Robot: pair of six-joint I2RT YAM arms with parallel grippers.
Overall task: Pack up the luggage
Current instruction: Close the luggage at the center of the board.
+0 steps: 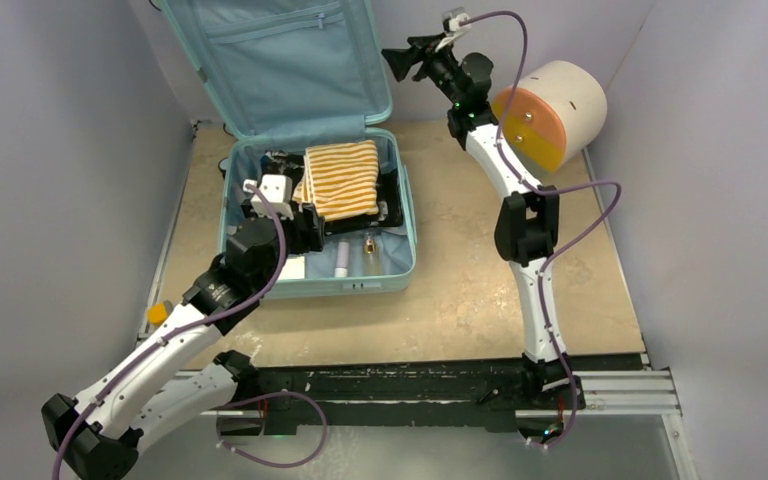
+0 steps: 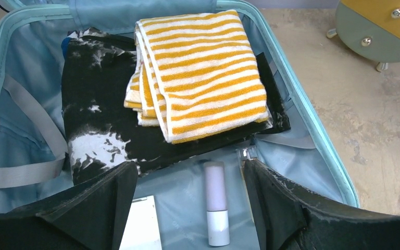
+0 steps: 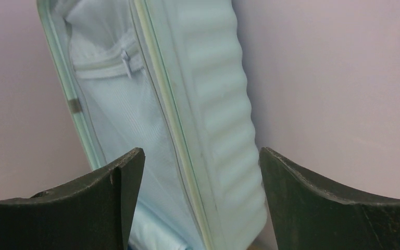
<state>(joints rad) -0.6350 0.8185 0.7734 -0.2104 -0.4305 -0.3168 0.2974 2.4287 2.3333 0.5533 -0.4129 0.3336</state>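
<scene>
- Left gripper (image 2: 187, 172) hangs just over the near half of the luggage (image 1: 410, 225). Its jaws are spread wide with nothing between them, aimed nearly level over the stuff inside.
- Right below it on the lining there's a lilac-and-white tube (image 2: 216, 200) lying front to back. A white card-ish thing (image 2: 140, 224) sits just left of it, and a tiny bottle (image 1: 369, 245) is on the tube's right.
- Deeper into the luggage, a black-and-white garment (image 2: 104, 114) fills the back half. An orange striped towel (image 1: 342, 178) is folded on top of it, toward the right side.
- Base looks pretty much loaded to me, so my guess is closing up comes next.
- At the far edge of the luggage the lid (image 1: 290, 75) stands up, tipped back toward the wall, with its zip pocket facing the arms.
- Right gripper (image 3: 200, 153) is up high, just off the lid's right edge, also wide open and empty. On its wrist cam that edge sits dead ahead between the fingers, and I can't see any contact.
- The bit that matters: the lid is to the right gripper's left, its edge runs top to bottom, and the right arm is clearly the nearer one. The left arm would want to be out of the luggage first.
</scene>
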